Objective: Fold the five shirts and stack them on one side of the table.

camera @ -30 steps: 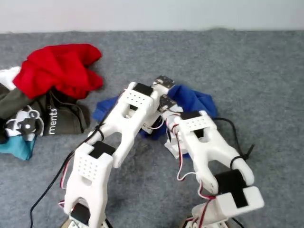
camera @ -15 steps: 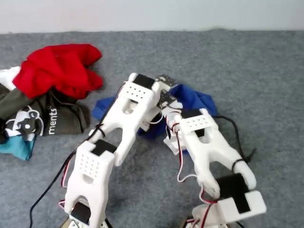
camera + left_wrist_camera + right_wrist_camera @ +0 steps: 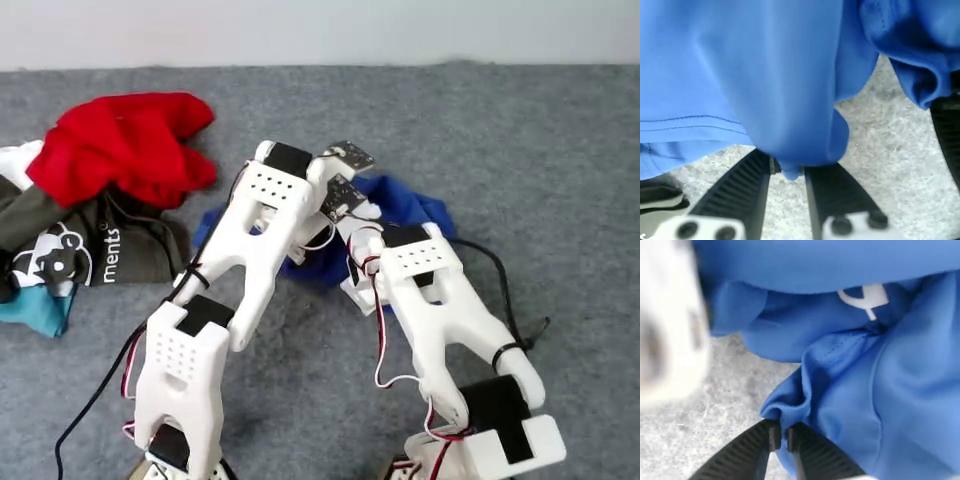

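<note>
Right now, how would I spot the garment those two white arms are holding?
On the grey carpeted table, look to the middle, beneath the arms' tips. There lies a crumpled bright blue cloth shirt, pinched by the left gripper and right gripper; unlike the red cloth shirt heaped far left, it lies apart.

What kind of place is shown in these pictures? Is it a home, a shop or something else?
Most likely a robot test bench, not a home: a grey felt-covered table against a plain white wall, two white robot arms over a blue shirt, and a pile of loose shirts.
</note>
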You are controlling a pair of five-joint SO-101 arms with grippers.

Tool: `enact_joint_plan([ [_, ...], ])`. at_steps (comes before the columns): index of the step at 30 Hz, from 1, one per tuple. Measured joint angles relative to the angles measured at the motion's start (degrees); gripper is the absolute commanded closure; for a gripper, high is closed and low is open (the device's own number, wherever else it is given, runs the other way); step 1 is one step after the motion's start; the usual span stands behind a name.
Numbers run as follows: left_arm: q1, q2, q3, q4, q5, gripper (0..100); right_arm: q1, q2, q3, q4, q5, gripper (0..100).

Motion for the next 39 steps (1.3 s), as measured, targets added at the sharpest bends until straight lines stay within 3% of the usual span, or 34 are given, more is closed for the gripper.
enact_joint_plan([
  [11, -4.04, 1.32, -0.79, -7.74, -1.85, 98, -0.62, -20.57, 8.88, 9.49, 7.82, 98.8],
  [22, -3.69, 16.53, -2.99, -8.7, -1.58, 98, -0.18, -36.04, 14.86, 3.43, 6.77, 98.8],
  [29, -3.96, 17.58, -5.1, -7.12, -1.58, 98, 13.36, -41.41, 15.03, 1.05, 3.08, 98.8],
  [33, -5.45, 17.49, -11.16, -1.05, -1.85, 98, 21.63, -44.22, 15.03, 0.44, 1.23, 98.8],
  [39, -9.14, 10.29, -15.65, -0.09, -1.67, 98, 26.64, -48.97, 15.03, 0.44, -1.41, 98.8],
])
